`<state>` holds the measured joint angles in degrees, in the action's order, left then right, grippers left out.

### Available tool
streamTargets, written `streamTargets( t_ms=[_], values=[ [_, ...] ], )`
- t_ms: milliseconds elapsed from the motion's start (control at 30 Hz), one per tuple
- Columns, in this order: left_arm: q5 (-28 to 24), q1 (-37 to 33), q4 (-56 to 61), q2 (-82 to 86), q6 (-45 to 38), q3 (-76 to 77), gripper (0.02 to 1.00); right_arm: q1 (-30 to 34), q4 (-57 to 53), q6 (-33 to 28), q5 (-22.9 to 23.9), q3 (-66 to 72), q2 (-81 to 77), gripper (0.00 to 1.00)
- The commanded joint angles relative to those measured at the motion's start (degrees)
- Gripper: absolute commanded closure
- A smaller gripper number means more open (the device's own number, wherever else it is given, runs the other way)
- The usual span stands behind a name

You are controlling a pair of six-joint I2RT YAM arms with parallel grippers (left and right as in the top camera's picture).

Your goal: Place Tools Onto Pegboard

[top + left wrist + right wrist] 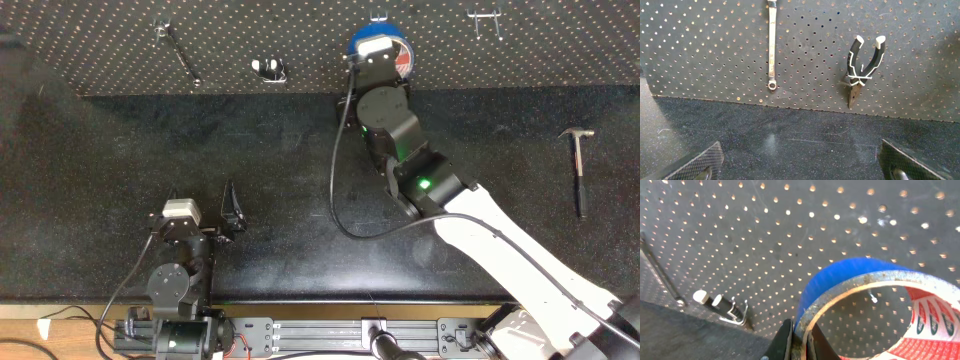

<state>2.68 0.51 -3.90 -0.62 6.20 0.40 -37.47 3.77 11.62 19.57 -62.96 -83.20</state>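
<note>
The right gripper is clamped on the wall of a blue roll of tape, with one finger inside the ring and one outside. It holds the roll up against the pegboard, to the right of the pliers, with a hook just above the roll. A wrench hangs toward the pegboard's left side. A hammer lies on the table near its right edge. The left gripper sits low near the table's front left corner, its fingers wide apart and holding nothing.
</note>
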Motion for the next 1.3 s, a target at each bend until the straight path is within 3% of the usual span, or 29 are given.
streamTargets(
  t_ms=[33, 267, 700, 800, 900, 933, 1033, 1233, 1300],
  values=[
    [-0.4, -0.2, -0.5, 0.4, -0.7, -0.1, 0.023, -0.1, 5.5, -7.2, 1.5, -0.8, -4.5, 0.925],
    [-0.4, -0.2, -0.5, 0.4, -0.7, -0.1, 0.023, 0.1, 7.7, -7.2, 10.9, -0.8, -9.2, 0.925],
    [-0.4, -0.2, -0.5, 0.4, -0.7, -0.1, 0.023, 1.8, 13.4, -7.2, 10.8, -0.8, -12.5, 0.917],
    [-0.4, -0.2, -0.5, 0.4, -0.7, -0.1, 0.023, 1.8, 14.9, -7.2, 10.8, -0.8, -13.8, 0.785],
    [-0.4, -0.2, -0.5, 0.4, -0.7, -0.1, 0.023, 1.8, 15.0, -7.2, 10.8, -0.8, -14.3, 0.781],
    [-0.4, -0.2, -0.5, 0.4, -0.7, -0.1, 0.023, 1.8, 15.0, -7.2, 10.8, -0.8, -14.3, 0.689],
    [-0.4, -0.2, -0.5, 0.4, -0.7, -0.1, 0.023, 1.8, 15.0, -7.2, 8.2, -0.8, -14.0, 0.649],
    [-0.4, -0.2, -0.5, 0.4, -0.7, -0.1, 0.023, 1.8, 4.8, -7.2, 7.4, -0.8, -8.5, 0.647],
    [-0.4, -0.2, -0.5, 0.4, -0.7, -0.1, 0.020, 1.8, -1.6, -7.2, 3.0, -0.8, -4.2, 0.649]
  ],
)
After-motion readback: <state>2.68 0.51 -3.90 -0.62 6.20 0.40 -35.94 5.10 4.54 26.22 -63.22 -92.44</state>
